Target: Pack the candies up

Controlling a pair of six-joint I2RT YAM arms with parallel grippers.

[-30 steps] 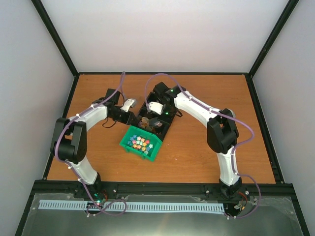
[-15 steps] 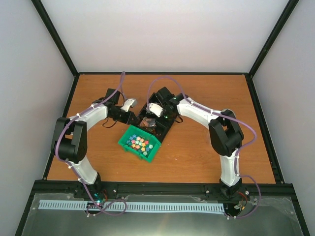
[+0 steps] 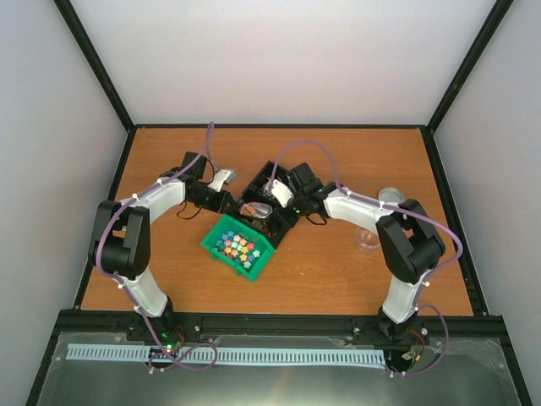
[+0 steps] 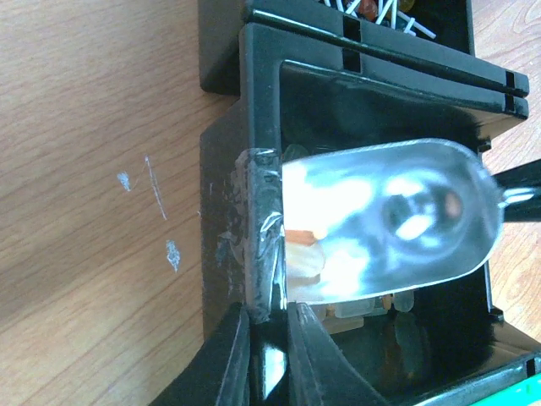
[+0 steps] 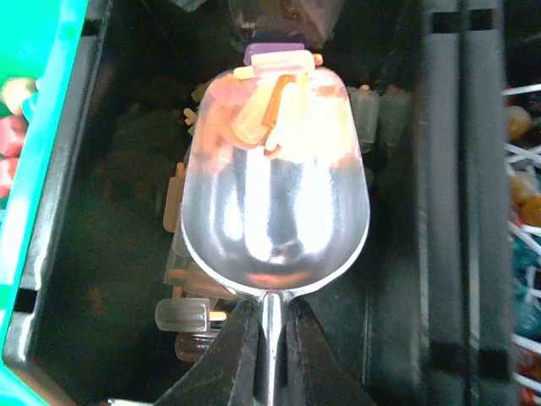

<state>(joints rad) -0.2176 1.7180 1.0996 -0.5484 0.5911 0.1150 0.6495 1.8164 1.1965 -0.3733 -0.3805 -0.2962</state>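
Note:
A black compartment tray [image 3: 254, 188] stands mid-table. My left gripper [image 3: 226, 201] is shut on its taped left wall [image 4: 264, 220], one finger on each side. My right gripper [image 3: 275, 201] is shut on the thin handle of a metal scoop [image 5: 275, 211]. It holds the scoop low over the tray's near compartment, as the left wrist view [image 4: 397, 220] also shows. A few clear-wrapped orange and brownish candies [image 5: 270, 110] lie at the scoop's far end. More wrapped candies [image 5: 182, 315] lie in the compartment beneath it.
A green bin [image 3: 213, 244] of small colourful sweets [image 3: 239, 247] touches the tray's near side. Its edge shows in the right wrist view [image 5: 51, 127]. Lollipops with white sticks [image 5: 522, 211] fill the tray's other compartment. A clear cup [image 3: 368, 239] stands left of the right arm's elbow.
My right arm's elbow has swung right and nearer, uncovering the clear cup. The scoop has stayed over the black tray. My left gripper has kept its hold on the tray wall.

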